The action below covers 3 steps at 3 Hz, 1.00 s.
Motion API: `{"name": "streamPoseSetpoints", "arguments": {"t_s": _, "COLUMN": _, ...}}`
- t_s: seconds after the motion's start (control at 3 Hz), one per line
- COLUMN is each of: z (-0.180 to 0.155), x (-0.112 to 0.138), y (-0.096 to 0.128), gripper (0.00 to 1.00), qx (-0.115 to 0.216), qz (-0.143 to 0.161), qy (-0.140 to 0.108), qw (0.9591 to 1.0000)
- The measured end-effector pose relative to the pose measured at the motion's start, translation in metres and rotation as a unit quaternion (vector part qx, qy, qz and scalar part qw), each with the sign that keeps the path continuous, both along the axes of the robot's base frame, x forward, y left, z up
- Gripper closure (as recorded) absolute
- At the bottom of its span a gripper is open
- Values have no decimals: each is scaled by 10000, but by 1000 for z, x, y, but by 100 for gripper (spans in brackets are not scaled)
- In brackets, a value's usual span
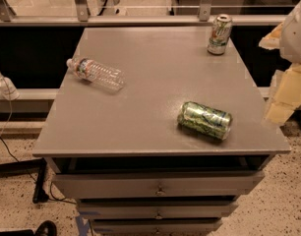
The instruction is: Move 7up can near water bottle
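My claw hangs off the right edge of the table, out over the floor and level with the table's middle depth. It holds nothing that I can make out, and it is set wide open. The nearest thing to me is the bright green can, lying on its side near the front right. That is not the one I want, and I judge I must take care not to knock it as I go in. The 7up can stands upright at the far right corner of the table, so it lies farther back than my claw and a little inward from it, its long axis vertical. That calls for a reach to the rear and a grip across its sides. The water bottle lies on its side toward the left edge, cap pointing to the far left, well apart from the can. The carry will have to cross most of the table's width.
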<state>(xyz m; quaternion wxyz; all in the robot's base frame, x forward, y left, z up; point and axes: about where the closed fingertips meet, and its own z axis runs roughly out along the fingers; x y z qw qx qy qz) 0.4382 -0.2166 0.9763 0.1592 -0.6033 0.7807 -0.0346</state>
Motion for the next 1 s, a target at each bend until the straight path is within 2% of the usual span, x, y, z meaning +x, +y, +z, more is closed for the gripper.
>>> {"name": "streamPoseSetpoints", "arguments": {"t_s": 0.33, "z": 1, "x": 0, "y": 0, "gripper": 0, "qx": 3, "qz": -4, "qy": -28, "qw": 10000}}
{"name": "streamPoseSetpoints", "arguments": {"t_s": 0.67, "z": 1, "x": 18, "y": 0, "gripper": 0, "qx": 216, "qz": -23, "qy": -269, "qw": 9994}}
{"name": "streamPoseSetpoints", "arguments": {"t_s": 1.0, "z": 0, "x": 62, "y": -2, "gripper": 0, "qx": 743, "qz": -97, "qy": -703, "qw": 9947}}
